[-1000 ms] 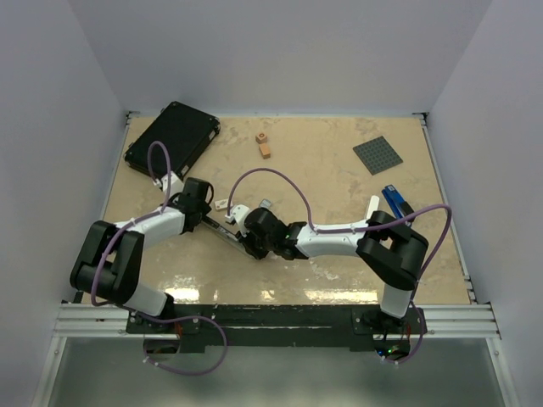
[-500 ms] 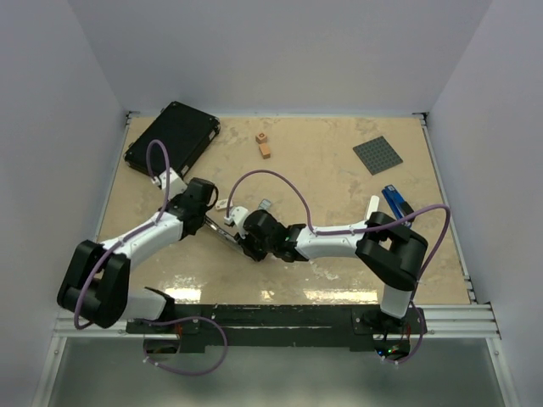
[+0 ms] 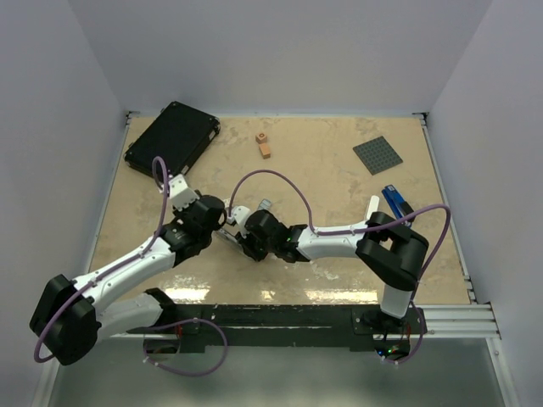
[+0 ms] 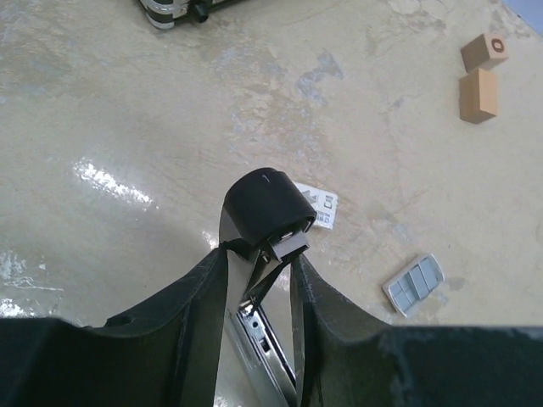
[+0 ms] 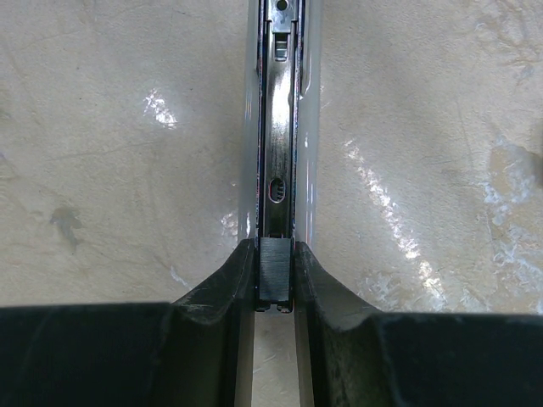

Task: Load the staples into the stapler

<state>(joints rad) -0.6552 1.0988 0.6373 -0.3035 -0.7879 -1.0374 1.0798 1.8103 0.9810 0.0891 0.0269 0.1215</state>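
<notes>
Since 1 second earlier the left arm has swung its elbow down toward the near left, and the left claw (image 3: 219,229) has moved up and right, lifting the stapler's top, ending just beside the right claw (image 3: 244,241). The right arm has barely shifted. From above, the stapler lies between the 2 claws, left of the middle of the table (image 3: 339,182). The staples (image 3: 265,203) sit apart from it, just beyond the right wrist. A black case (image 3: 172,136) lies at the far left corner and 2 wooden blocks (image 3: 264,145) near the far edge. A grey studded plate (image 3: 377,154) is at the far right, and a blue stapler (image 3: 395,200) lies beside a white bar (image 3: 372,206) by the right elbow.

The left wrist view shows its claw narrow, both fingers (image 4: 199,322) pressed to the sides of the stapler. The stapler's black top stands above the silver channel. A white label (image 4: 321,208) lies just behind it, and the staples lie to the right on the bare table.

The right wrist view shows that claw narrow too, clamped on the silver end of the stapler, with the open silver channel running straight away from it.
</notes>
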